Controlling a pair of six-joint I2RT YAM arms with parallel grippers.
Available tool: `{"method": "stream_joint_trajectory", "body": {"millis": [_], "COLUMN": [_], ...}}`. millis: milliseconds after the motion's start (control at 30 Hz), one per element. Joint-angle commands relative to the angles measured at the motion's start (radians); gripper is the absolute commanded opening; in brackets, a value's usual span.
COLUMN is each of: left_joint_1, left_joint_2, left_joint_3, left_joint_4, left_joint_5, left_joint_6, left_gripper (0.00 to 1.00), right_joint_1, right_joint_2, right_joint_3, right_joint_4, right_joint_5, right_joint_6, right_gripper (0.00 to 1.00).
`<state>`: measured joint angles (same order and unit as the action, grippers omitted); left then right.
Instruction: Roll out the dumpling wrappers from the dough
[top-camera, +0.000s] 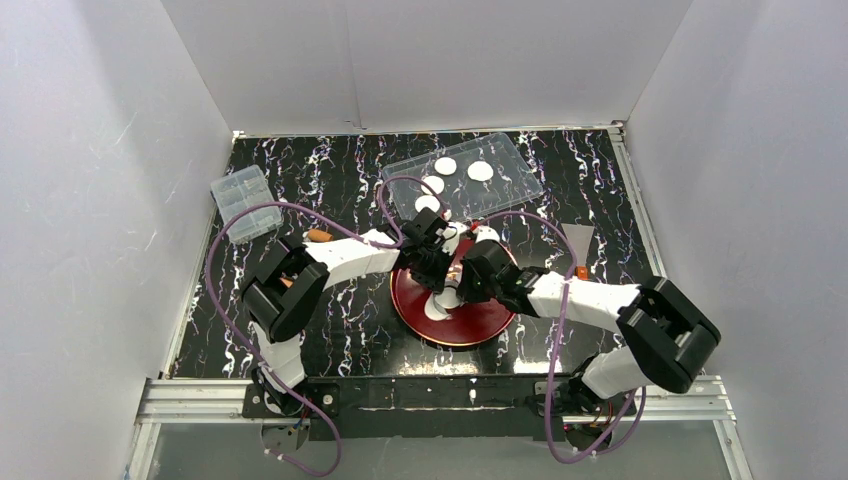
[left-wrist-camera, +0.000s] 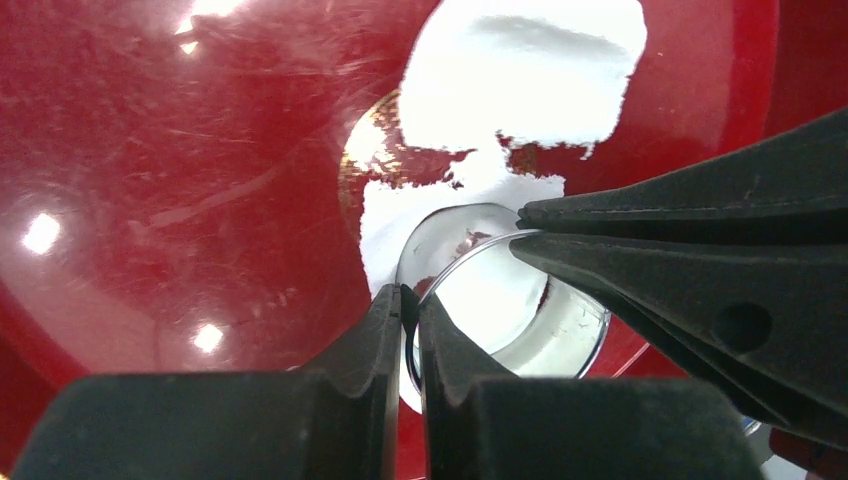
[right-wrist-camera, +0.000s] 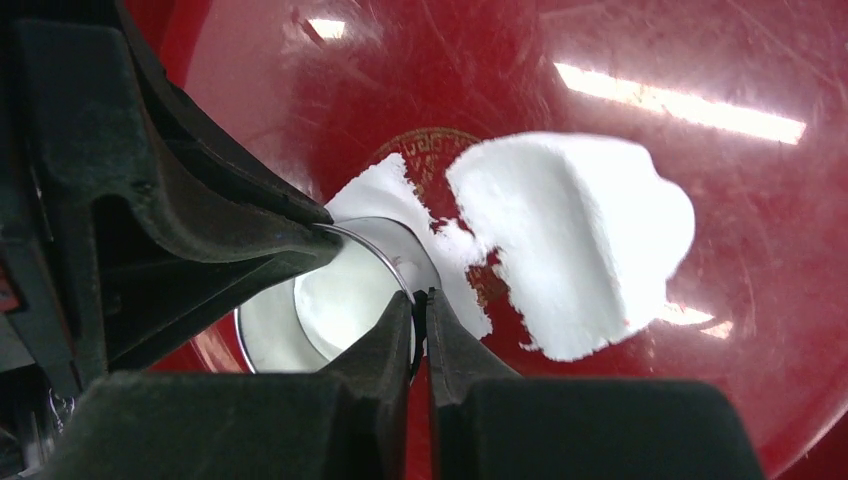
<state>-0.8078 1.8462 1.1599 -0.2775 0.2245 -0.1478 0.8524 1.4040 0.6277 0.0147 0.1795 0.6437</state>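
Observation:
The dough (left-wrist-camera: 520, 80) is a thin ragged white sheet on a red plate (top-camera: 485, 325); it also shows in the right wrist view (right-wrist-camera: 575, 240). A shiny round metal cutter ring (left-wrist-camera: 505, 300) stands on the dough's edge, with white dough inside it (right-wrist-camera: 335, 295). My left gripper (left-wrist-camera: 410, 300) is shut on the ring's rim. My right gripper (right-wrist-camera: 420, 305) is shut on the opposite rim. Both grippers meet over the plate (top-camera: 448, 283). Several dumpling wrappers (top-camera: 445, 165) lie in a clear tray (top-camera: 515, 185) behind the plate.
A clear plastic box (top-camera: 243, 203) sits at the far left. An orange-brown object (top-camera: 320, 237) lies beside the left arm. A grey patch (top-camera: 578, 240) and a small orange item (top-camera: 581, 272) lie right of the plate. White walls enclose the table.

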Motion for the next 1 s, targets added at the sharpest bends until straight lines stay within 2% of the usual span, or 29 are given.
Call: {"method": "stream_joint_trajectory", "body": {"millis": [0, 100, 233, 433, 533, 633, 733, 833, 967], "left_joint_1": [0.048, 0.066, 0.068, -0.008, -0.007, 0.049, 0.081, 0.091, 0.056], "left_joint_2": [0.085, 0.076, 0.080, 0.070, 0.093, 0.093, 0.063, 0.048, 0.064], "left_joint_3": [-0.071, -0.076, -0.080, -0.111, -0.088, -0.069, -0.076, -0.078, -0.086], "left_joint_4": [-0.116, -0.107, -0.106, -0.109, -0.134, -0.137, -0.104, -0.099, -0.094], "left_joint_5": [-0.095, -0.129, -0.105, -0.048, -0.052, -0.067, -0.146, -0.165, -0.120], "left_joint_6": [0.031, 0.057, 0.053, 0.043, 0.043, 0.051, 0.091, 0.110, 0.087], "left_gripper": [0.00, 0.00, 0.00, 0.00, 0.00, 0.00, 0.00, 0.00, 0.00], "right_joint_1": [0.012, 0.013, 0.013, 0.014, 0.016, 0.028, 0.029, 0.030, 0.029], "right_joint_2": [0.151, 0.165, 0.091, -0.026, 0.022, 0.126, 0.171, 0.157, 0.066], "right_joint_3": [0.046, 0.057, -0.008, -0.098, -0.063, 0.027, 0.072, 0.071, -0.016], "right_joint_4": [-0.066, -0.065, -0.095, -0.124, -0.081, -0.062, -0.037, -0.057, -0.098], "right_joint_5": [-0.045, -0.058, -0.028, -0.011, -0.029, -0.014, -0.016, -0.010, 0.029], "right_joint_6": [-0.018, -0.019, -0.001, 0.034, 0.023, -0.002, -0.018, -0.025, -0.002], "right_gripper": [0.01, 0.01, 0.01, 0.01, 0.01, 0.01, 0.01, 0.01, 0.01]}}
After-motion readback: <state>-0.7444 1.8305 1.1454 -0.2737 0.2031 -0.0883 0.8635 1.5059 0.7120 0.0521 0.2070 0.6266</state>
